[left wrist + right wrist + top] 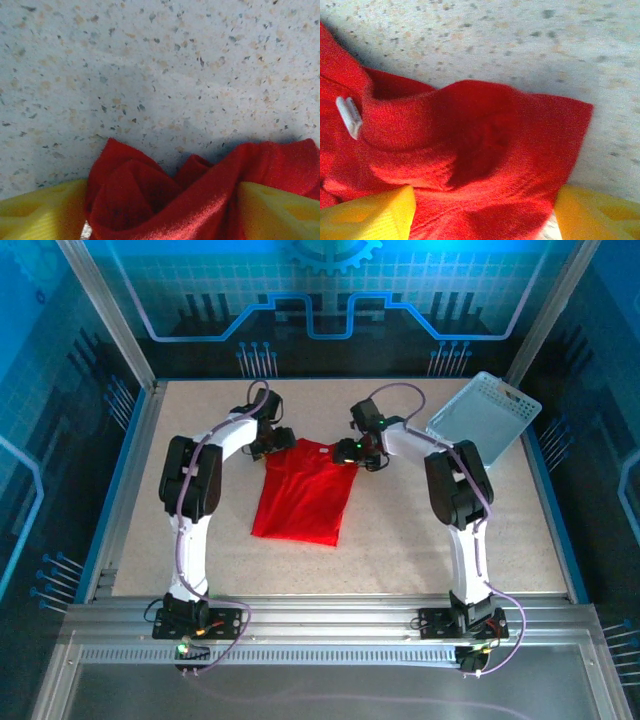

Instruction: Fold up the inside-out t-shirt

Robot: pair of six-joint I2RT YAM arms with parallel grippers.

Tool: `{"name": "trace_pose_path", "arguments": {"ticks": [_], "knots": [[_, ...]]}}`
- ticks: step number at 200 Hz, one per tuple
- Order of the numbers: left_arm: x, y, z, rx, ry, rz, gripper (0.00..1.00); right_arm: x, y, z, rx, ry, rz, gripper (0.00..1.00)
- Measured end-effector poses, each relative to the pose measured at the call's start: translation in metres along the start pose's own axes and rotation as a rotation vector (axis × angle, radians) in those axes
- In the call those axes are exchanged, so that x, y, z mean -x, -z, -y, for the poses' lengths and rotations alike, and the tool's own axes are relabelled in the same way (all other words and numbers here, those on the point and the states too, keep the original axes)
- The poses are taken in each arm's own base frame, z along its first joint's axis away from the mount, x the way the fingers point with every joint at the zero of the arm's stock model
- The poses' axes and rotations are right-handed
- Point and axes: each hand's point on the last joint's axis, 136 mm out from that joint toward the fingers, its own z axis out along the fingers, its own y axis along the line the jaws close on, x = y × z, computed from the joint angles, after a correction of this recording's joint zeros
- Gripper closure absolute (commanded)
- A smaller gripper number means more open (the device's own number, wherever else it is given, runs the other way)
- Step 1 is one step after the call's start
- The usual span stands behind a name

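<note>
saw the two arm bases bolted at the near edge of the speckled worktop (400, 550), with the left arm (190, 480) and right arm (458, 490) both reaching away toward the middle. found the inside-out t-shirt (303, 495) about mid-worktop between them, bright red and mostly flat, the right corner of its near hem a little nearer than the left. noted its far edge rumpled where both tools met it.

placed the left tool (274, 443) at the shirt's far left corner and the right tool (356, 453) at its far right corner, near each other but apart.

from the left wrist, saw the left tool (160, 227) spread wide. yellow fingers (35, 212) at either side, with a bunched fold of the shirt (145, 195) rising between them and lapping over the right-hand one. bare speckled worktop beyond.

from the right wrist, saw the right tool (485, 222) likewise wide, its yellow fingers (370, 215) straddling a humped stretch of the red cloth (485, 145). spotted a small white label (349, 116) on the cloth at the left. saw the cloth's edge ending on bare worktop at the right.

farther off, at the worktop's far right corner, saw a light blue mesh basket (485, 412) set askew, well apart from the shirt. behind everything, a blue-lit back panel (320, 300).
</note>
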Motion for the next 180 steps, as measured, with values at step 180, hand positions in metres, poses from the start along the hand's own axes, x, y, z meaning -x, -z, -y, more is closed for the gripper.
{"name": "trace_pose_path", "arguments": {"ticks": [180], "knots": [[-0.002, -0.001, -0.013, -0.05, 0.083, 0.051, 0.64, 0.007, -0.02, -0.021, -0.131, 0.025, -0.037, 0.61]]}}
